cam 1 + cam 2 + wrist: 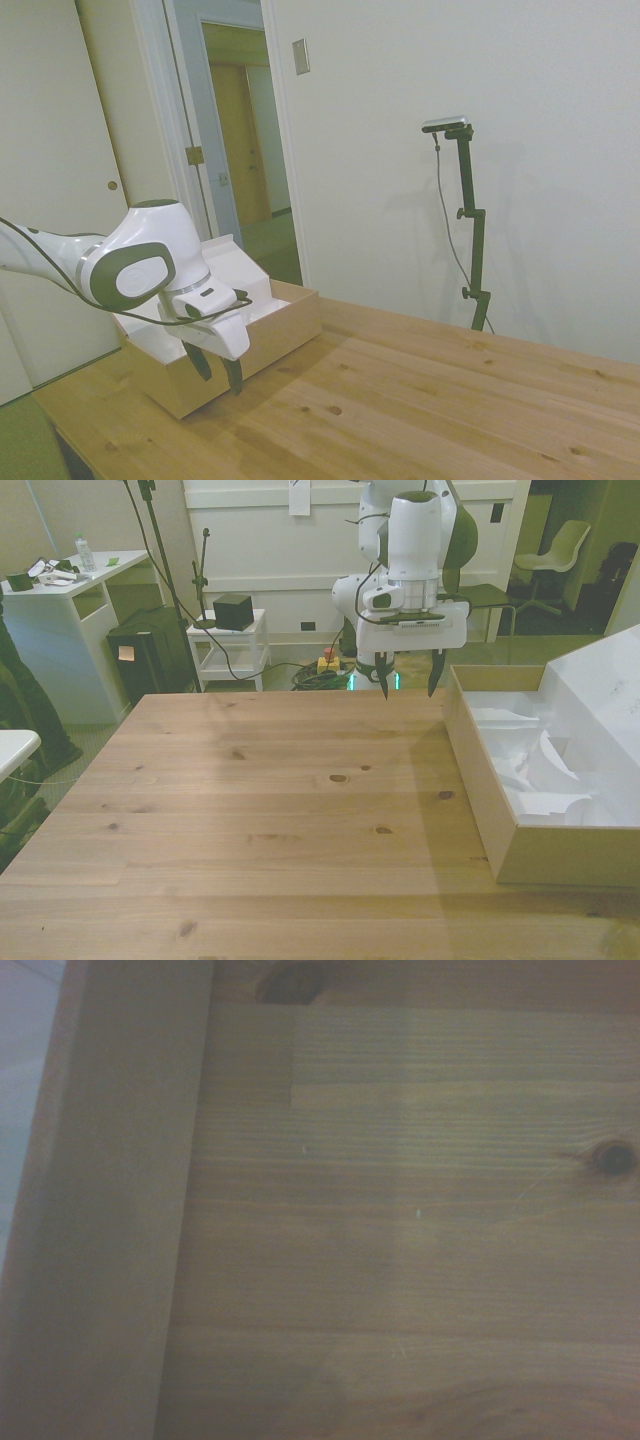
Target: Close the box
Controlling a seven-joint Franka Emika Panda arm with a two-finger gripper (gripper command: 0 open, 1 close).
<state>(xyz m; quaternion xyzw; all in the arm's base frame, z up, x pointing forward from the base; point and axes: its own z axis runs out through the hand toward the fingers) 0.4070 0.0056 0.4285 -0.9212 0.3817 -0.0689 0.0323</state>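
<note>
A: Box (520, 810) first; where does it lie from the gripper (408, 685)?

B: Just beside it, off toward the front view's right; the fingers (433, 674) hang spread apart and empty over bare table (270, 810), close by the box's near wall; the wrist view shows that tan wall (100, 1210) running right alongside the wood.

A: And its long axis?

B: It runs away from the gripper, toward the camera in the front view; the gripper sits near one short end.

A: Lid (610, 695)?

B: Standing open on the side of the box farthest from the gripper, white inside, with crumpled white paper (540, 765) in the tray between; so my guess is the gripper must cross over the open tray to get behind the lid and tip it down.
</note>
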